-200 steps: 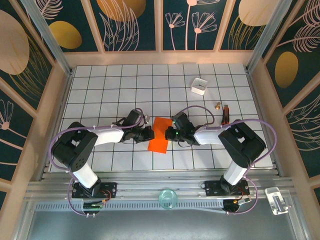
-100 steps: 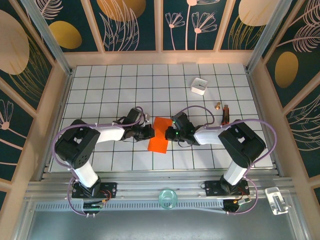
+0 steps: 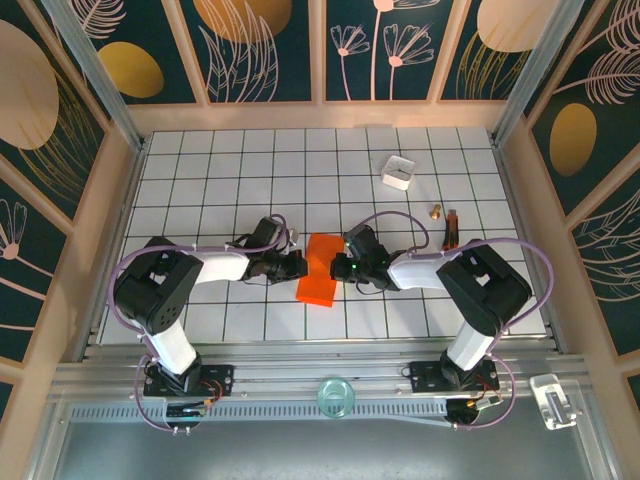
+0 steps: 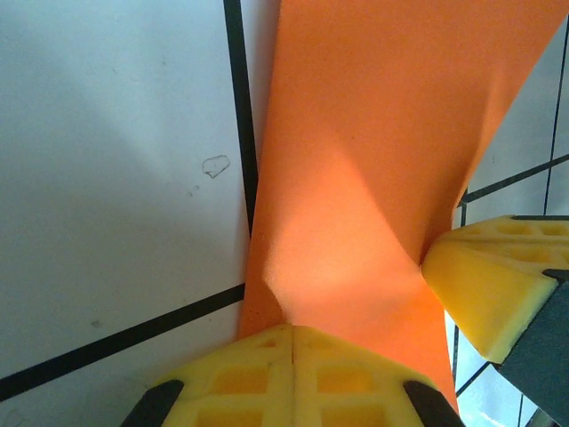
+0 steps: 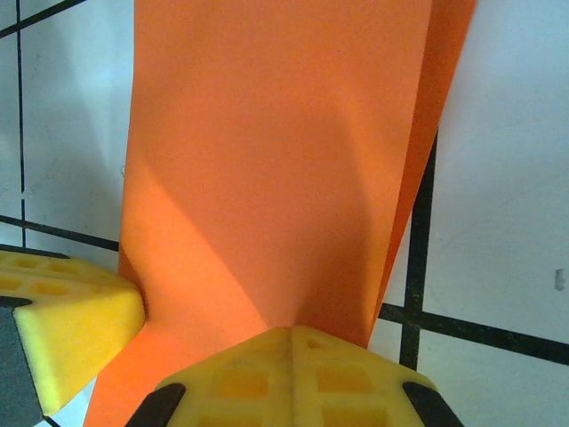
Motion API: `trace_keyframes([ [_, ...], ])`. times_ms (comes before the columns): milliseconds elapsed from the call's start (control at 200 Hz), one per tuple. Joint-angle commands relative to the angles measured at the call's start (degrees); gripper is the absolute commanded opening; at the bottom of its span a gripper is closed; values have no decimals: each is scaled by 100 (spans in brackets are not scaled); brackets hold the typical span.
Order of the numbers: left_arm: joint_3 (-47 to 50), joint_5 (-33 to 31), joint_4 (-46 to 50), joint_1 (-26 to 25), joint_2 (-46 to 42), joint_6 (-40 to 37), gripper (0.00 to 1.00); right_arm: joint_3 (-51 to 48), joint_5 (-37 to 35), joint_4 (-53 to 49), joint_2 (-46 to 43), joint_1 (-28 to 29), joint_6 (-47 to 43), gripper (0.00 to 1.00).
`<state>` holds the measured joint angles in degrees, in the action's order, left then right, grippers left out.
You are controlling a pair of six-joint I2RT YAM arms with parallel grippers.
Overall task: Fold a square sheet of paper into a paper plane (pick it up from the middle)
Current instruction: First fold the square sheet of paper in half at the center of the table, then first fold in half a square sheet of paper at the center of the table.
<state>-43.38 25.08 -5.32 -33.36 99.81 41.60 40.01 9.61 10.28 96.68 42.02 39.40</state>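
— Since the overhead view comes first, what do you count there?
— One orange paper (image 3: 318, 270), one white box (image 3: 398, 171), and two small objects (image 3: 451, 230) near the right edge of the table (image 3: 200, 190), too small to name. Two grippers: the left gripper (image 3: 301, 266) touches the paper's left edge and the right gripper (image 3: 340, 268) its right edge, so the paper lies between them.
— And its long axis?
— It runs from far to near, with the near end tilted a little leftward.
— What does the left wrist show?
— Its two yellow pads are pressed together, with the paper's edge seemingly nipped in the seam. The paper stretches away from them, buckled. One yellow finger (image 4: 484, 280) of the other gripper meets the paper at the right.
— The right wrist?
— Much the same, mirrored: pads together on the paper's edge, and the left gripper's finger (image 5: 67, 307) touching at the left. A second layer peeks out along the right.
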Motion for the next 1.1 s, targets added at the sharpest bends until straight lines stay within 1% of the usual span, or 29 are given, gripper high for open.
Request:
trace_keyframes([
  [0,242,-265,321,43,160,-170,4,-232,-653,-1563,262,-27,-95,0],
  [130,429,-283,278,43,225,-204,0,17,-482,-1497,159,-34,-206,0],
  [300,636,-207,177,45,234,-212,0,607,-168,-1485,-147,-28,-466,0],
  [375,697,-105,133,49,237,-212,0,816,-31,-1452,-321,-37,-501,1],
  [500,770,26,76,54,227,-190,0,1053,442,-1177,-355,-80,-470,3],
  [666,785,76,91,76,235,-192,0,1416,1007,-742,96,-105,-237,0],
  [891,786,-1,180,81,191,-213,0,1913,1348,-572,923,-139,-152,0],
  [1096,761,-27,230,76,207,-262,0,2217,1515,-561,1422,-143,-287,0],
])
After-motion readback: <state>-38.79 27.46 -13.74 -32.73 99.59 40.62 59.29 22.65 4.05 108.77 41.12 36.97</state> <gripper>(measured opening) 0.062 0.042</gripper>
